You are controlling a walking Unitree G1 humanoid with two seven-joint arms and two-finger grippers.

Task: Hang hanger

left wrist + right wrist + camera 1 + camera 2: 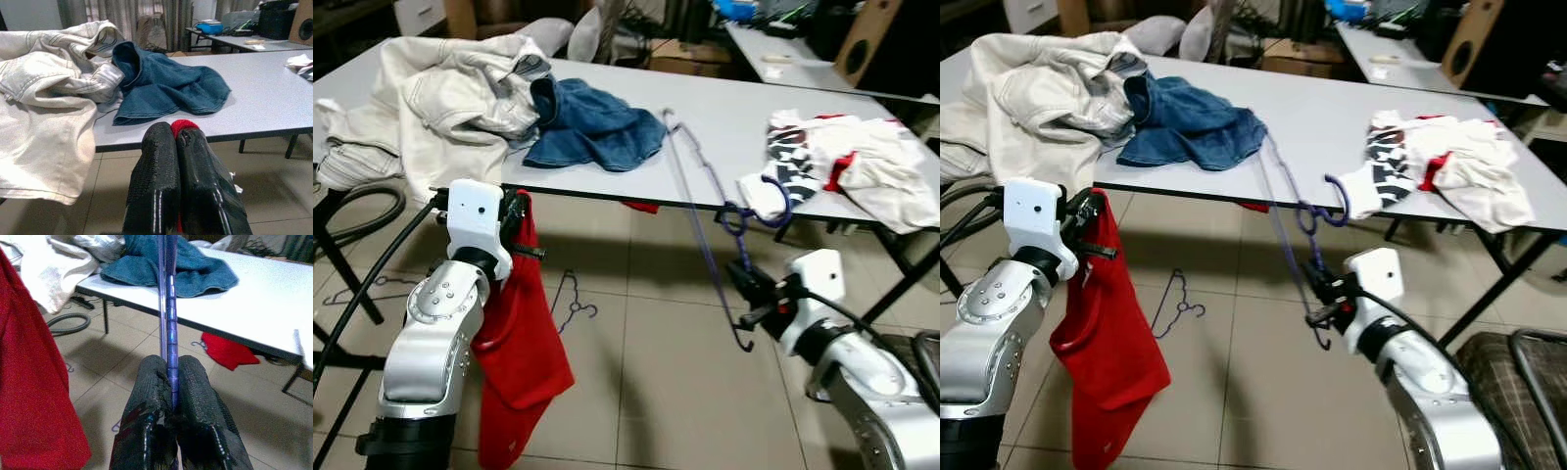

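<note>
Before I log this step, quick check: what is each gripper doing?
Left gripper: shut on the red cloth.
Right gripper: shut on the purple hanger.

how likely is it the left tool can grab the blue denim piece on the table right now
Probably not as things stand: the left tool is shut on the red garment, so it has no free grip, though the blue denim piece lies uncovered just ahead.

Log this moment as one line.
left gripper: shut on red cloth | right gripper: shut on purple hanger | hanger held in the air
</note>
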